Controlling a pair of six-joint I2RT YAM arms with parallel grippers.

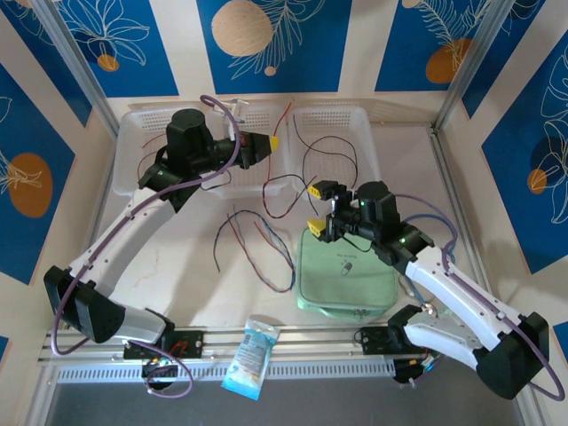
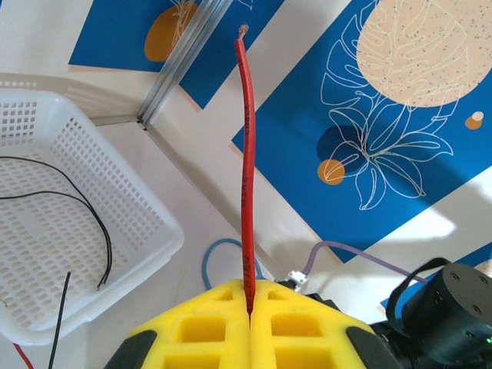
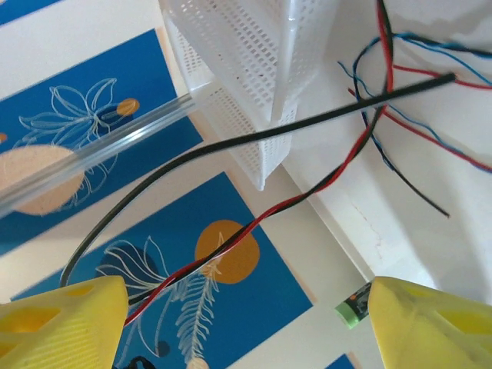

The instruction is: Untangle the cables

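Separating one strand: your left tool is clamped on a red cable, held up above the middle basket. Other cables sprawl on the bench mid-scene. Right tool gapes wide, empty. Next, probably close it on the twisted red-black pair. You can read that twist from the right wrist, not from the top view.
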